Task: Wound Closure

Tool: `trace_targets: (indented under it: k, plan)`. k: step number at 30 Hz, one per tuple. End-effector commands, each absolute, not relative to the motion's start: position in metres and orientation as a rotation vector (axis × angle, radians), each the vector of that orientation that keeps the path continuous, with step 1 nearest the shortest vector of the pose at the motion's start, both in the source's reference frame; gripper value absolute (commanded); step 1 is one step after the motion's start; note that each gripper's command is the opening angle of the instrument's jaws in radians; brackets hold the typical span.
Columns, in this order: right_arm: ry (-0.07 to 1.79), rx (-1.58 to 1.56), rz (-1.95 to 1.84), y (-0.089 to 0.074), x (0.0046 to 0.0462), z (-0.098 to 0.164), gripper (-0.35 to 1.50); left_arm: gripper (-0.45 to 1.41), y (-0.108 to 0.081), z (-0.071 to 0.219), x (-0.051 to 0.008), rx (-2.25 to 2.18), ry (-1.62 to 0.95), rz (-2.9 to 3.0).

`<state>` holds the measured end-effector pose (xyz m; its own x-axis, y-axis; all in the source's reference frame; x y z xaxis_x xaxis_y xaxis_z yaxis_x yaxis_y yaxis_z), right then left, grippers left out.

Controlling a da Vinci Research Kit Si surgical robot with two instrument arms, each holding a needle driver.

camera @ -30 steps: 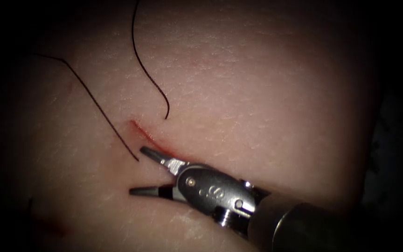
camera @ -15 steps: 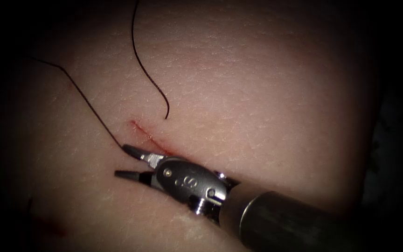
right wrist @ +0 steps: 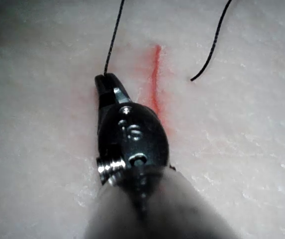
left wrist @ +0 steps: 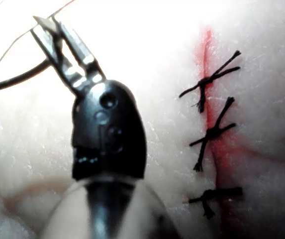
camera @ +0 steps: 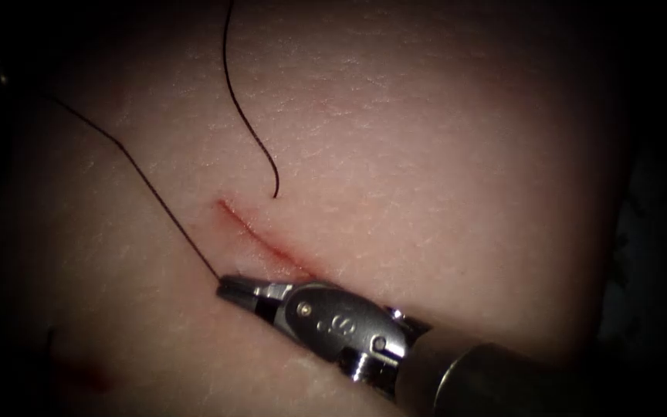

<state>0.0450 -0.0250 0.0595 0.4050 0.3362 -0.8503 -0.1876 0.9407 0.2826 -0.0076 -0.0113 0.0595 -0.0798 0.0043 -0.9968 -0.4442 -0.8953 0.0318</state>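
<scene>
In the endoscope view my right tool point(camera: 229, 287) comes in from the lower right, just left of the red cut point(camera: 260, 235) in the tissue point(camera: 426, 154). Its jaws are shut on the end of a dark thread point(camera: 140, 174) that runs up and to the left. A second strand point(camera: 245, 116) drops from above and ends on the tissue right of the cut. The right wrist view shows the same shut jaws point(right wrist: 105, 82) on the thread point(right wrist: 111, 45). My left tool point(left wrist: 45, 22) is shut on what looks like the dark curved needle point(left wrist: 13, 82), held off the tissue.
Beside the left tool, three knotted stitches point(left wrist: 212, 132) cross a red part of the cut point(left wrist: 207, 45). A faint red smear point(camera: 86, 378) marks the tissue at the lower left. The right tool's thick shaft point(camera: 503, 378) covers the lower right.
My right tool's jaws stood wide open a second ago. They moved left to the thread end beside the cut and shut on it. The thread still bends partway along.
</scene>
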Motion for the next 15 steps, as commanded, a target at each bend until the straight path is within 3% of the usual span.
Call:
trace_targets:
  k: [1,15]
  plan:
    - [1.115,0.162,0.327,-0.0268,0.0461,0.059,-0.35,-0.45,-0.0121,0.0609,-0.0083,-1.888,0.465,2.048]
    - [1.164,0.213,0.296,-0.0344,0.0484,0.052,-0.35,-0.45,-0.016,0.0665,-0.0105,-1.885,0.419,2.027]
